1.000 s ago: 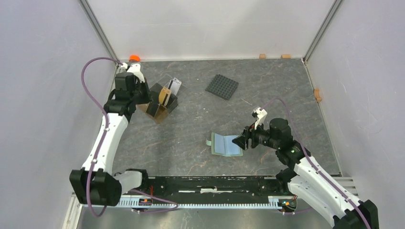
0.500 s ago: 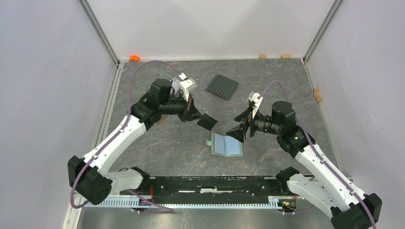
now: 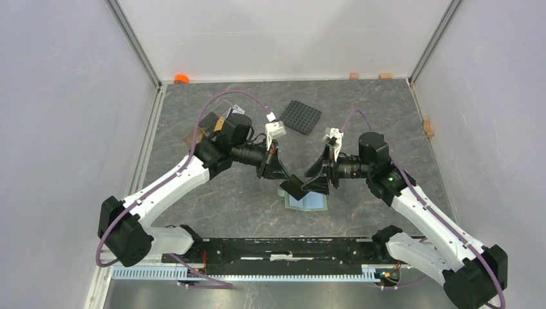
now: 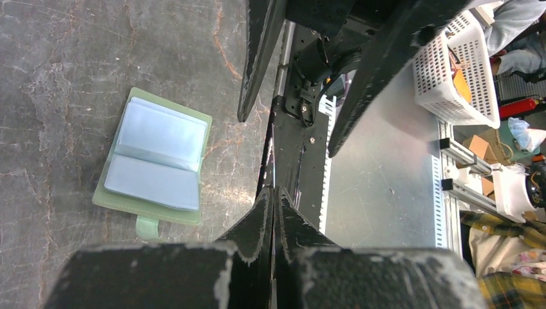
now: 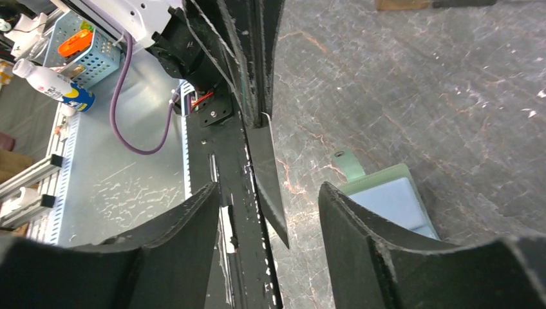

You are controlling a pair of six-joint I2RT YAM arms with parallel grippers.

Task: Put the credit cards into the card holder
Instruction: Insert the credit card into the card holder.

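Note:
The card holder [image 3: 308,202] lies open on the table, sage-green outside, light blue inside; it also shows in the left wrist view [image 4: 156,156] and the right wrist view [image 5: 388,195]. My left gripper [image 3: 281,174] [image 4: 274,194] is shut on a black credit card [image 3: 296,187], held broad side up, well above the holder's left side. That card [image 5: 266,174] hangs between the spread fingers of my right gripper [image 3: 318,181] [image 5: 267,190], touching neither. The right gripper is open, facing the left one. A tan card [image 3: 219,122] sticks up behind the left arm.
A brown tray [image 3: 195,136] sits at the back left, mostly hidden by the left arm. A black studded plate [image 3: 299,117] lies at the back centre. An orange cap [image 3: 181,78] and small wooden blocks [image 3: 353,75] line the far edge.
My left arm swung from the tray at the back left to the centre, carrying the black card. My right gripper rose off the card holder and now straddles the card.

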